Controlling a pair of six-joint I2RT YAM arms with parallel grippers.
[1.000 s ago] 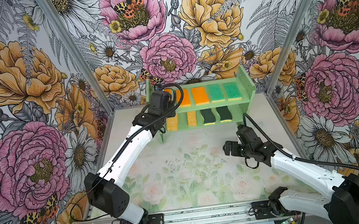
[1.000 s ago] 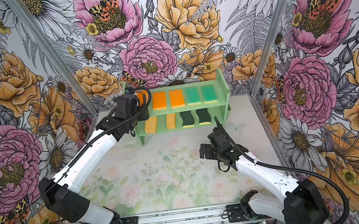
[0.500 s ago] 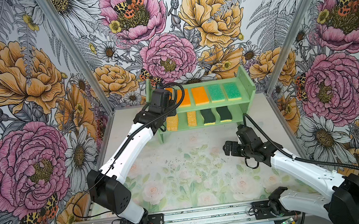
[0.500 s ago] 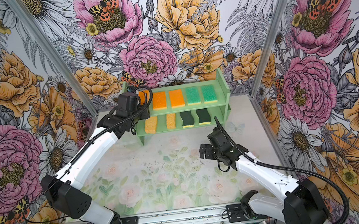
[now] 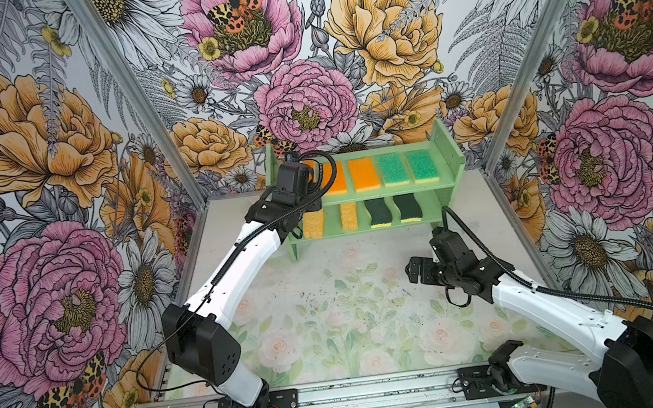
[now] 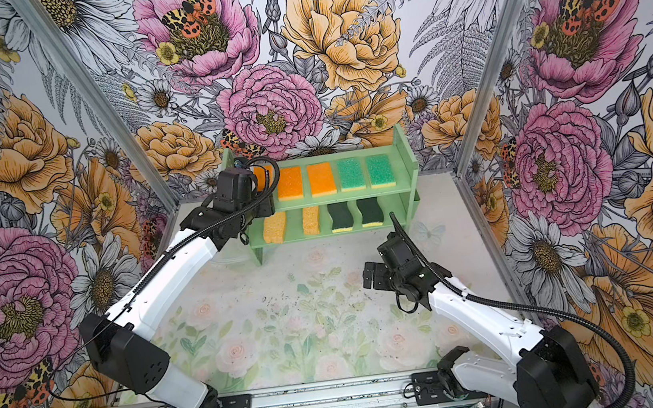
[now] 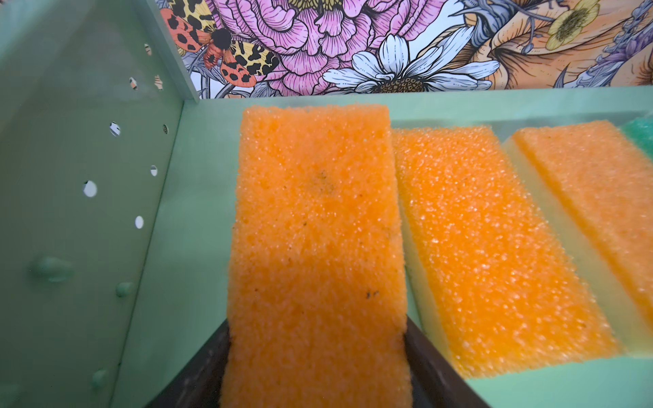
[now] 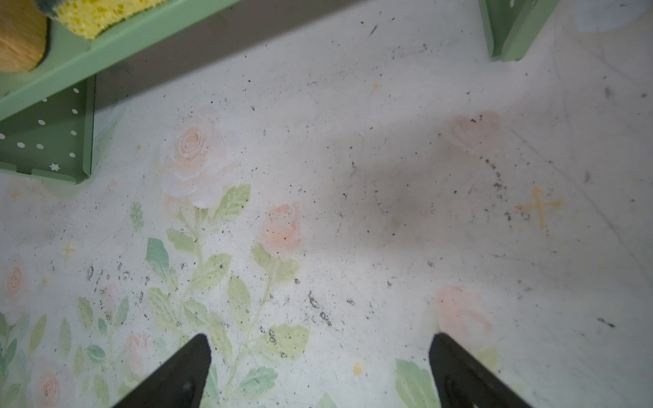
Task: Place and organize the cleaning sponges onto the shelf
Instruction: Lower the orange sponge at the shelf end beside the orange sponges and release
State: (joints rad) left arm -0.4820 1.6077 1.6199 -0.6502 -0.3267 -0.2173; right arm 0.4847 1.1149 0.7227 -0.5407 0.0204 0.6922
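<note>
Floral worktop (image 5: 329, 317) with mint shelf (image 5: 446, 149)
Left pincer (image 7: 318, 328) grips orange-topped sponge (image 7: 314, 212) on top tier; right pincer (image 8: 319, 335) hangs open.

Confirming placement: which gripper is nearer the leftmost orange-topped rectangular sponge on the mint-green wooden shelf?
Left. Left gripper clasps that sponge; right gripper hangs open over the table, well away.

The floral table (image 5: 329, 317) bears the shelf (image 5: 447, 149), standing at its back. Upper tier: three orange sponges (image 5: 364, 173), then two green sponges (image 5: 394, 169), side by side. Lower tier: two yellow sponges (image 5: 348, 216), two dark-green sponges (image 5: 378, 211)
</note>
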